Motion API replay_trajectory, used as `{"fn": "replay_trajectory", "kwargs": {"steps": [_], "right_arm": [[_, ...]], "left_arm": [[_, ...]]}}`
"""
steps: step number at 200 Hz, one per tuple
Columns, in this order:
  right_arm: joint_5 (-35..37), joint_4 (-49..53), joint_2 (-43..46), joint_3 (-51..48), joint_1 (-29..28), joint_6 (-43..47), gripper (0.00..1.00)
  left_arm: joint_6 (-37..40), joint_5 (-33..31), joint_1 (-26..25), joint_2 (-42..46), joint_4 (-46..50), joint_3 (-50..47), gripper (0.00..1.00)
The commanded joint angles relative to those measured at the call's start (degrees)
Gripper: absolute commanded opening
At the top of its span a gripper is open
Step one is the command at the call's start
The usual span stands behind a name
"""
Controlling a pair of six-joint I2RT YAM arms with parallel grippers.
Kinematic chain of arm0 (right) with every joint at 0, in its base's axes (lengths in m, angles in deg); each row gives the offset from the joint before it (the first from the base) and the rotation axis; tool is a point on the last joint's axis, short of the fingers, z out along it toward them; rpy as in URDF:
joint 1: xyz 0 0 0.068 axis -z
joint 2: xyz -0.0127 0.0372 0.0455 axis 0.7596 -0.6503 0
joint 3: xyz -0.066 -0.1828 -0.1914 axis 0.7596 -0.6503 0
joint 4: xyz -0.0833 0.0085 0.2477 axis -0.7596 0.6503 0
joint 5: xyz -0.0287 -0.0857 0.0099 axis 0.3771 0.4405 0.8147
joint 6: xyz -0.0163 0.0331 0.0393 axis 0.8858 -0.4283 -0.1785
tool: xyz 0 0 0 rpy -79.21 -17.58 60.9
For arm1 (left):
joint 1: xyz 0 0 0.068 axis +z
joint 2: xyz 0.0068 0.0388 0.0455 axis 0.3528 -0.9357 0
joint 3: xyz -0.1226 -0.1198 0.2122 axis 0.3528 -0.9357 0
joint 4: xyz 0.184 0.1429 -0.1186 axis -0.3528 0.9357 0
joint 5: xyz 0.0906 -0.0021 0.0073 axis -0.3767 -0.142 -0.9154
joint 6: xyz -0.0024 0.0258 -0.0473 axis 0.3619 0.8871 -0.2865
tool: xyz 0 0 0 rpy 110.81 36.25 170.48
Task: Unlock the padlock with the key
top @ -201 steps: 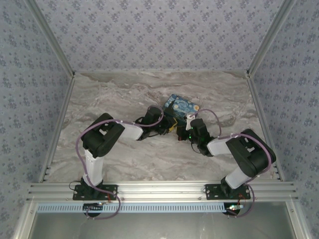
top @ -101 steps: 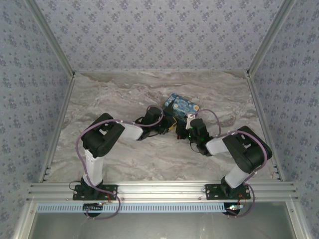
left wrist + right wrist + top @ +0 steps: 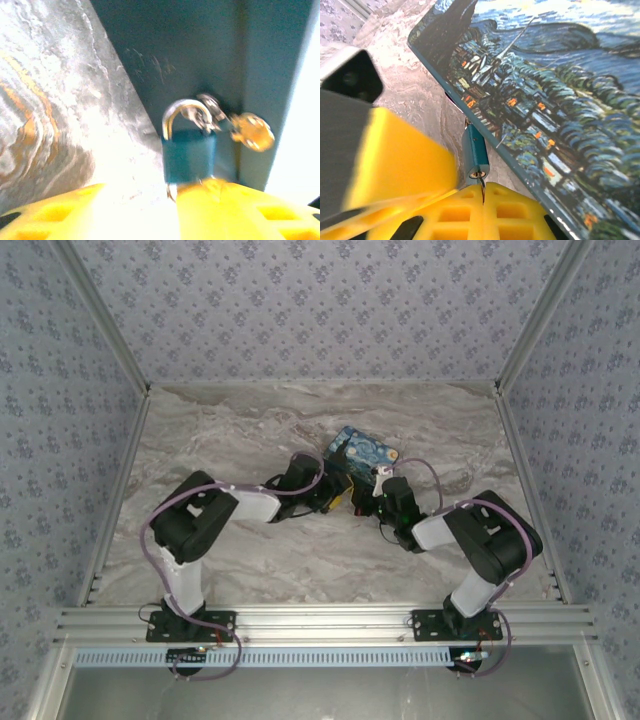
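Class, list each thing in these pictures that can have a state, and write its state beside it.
blue box printed with a starry-night painting: shut.
small blue-bodied padlock with pale metal shackle: shackle looks closed, hung on the box's hasp.
thin dark metal key: gripped, tip by the padlock's keyhole.
left gripper: open.
right gripper: shut on the key.

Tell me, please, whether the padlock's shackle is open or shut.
Apparently shut: the padlock's shackle meets the blue body on both sides in the left wrist view, though blur obscures its right end.
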Motion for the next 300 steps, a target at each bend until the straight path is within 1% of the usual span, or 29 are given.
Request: {"fn": "replay_trajectory", "kwargs": {"steps": [1, 20, 42, 72, 86, 97, 111, 120, 147, 180, 300], "right_arm": [[0.8, -4.2, -0.3, -0.6, 0.4, -1.8, 0.00], [0.3, -3.9, 0.2, -0.6, 0.5, -3.0, 0.00], [-0.3, -2.5, 0.7, -0.4, 0.4, -4.0, 0.00], [-0.3, -2.5, 0.8, -0.8, -0.1, -6.4, 0.00], [-0.4, -2.3, 0.9, -1.0, -0.1, -7.2, 0.00], [-0.5, -1.9, 1.3, -0.9, -0.1, -8.1, 0.00], [-0.4, -1.9, 1.8, -1.1, -0.5, -9.1, 0.00], [-0.2, -1.5, 2.2, -1.0, -0.7, -9.5, 0.00], [0.6, 0.6, 3.6, -0.6, -1.4, -10.6, 0.00], [1.5, 2.8, 4.6, -0.3, -2.0, -11.3, 0.00], [1.1, 2.3, 3.4, 0.6, -3.1, -14.2, 0.00]], "left_arm": [[4.4, -0.4, 1.2, 6.3, 4.3, -0.9, 0.66], [4.3, -0.9, 2.5, 8.4, 3.4, -2.8, 0.69], [2.6, 0.4, 4.2, 8.5, -0.4, -4.7, 0.68], [-3.7, 2.7, 5.2, 5.4, -10.7, -7.5, 0.58], [-5.6, 3.6, 5.1, 3.2, -14.2, -7.9, 0.56], [-7.6, 3.7, 5.0, 1.3, -18.0, -8.4, 0.54], [-9.8, 3.5, 4.9, -0.9, -23.6, -9.2, 0.49], [-10.6, 3.2, 4.6, -1.8, -25.5, -9.3, 0.47], [-11.6, 1.7, 3.8, -3.6, -27.8, -9.2, 0.46], [-13.2, 2.1, 2.7, -6.6, -30.5, -7.5, 0.46], [-15.3, 1.0, 1.2, -9.7, -32.1, -5.4, 0.37]]}}
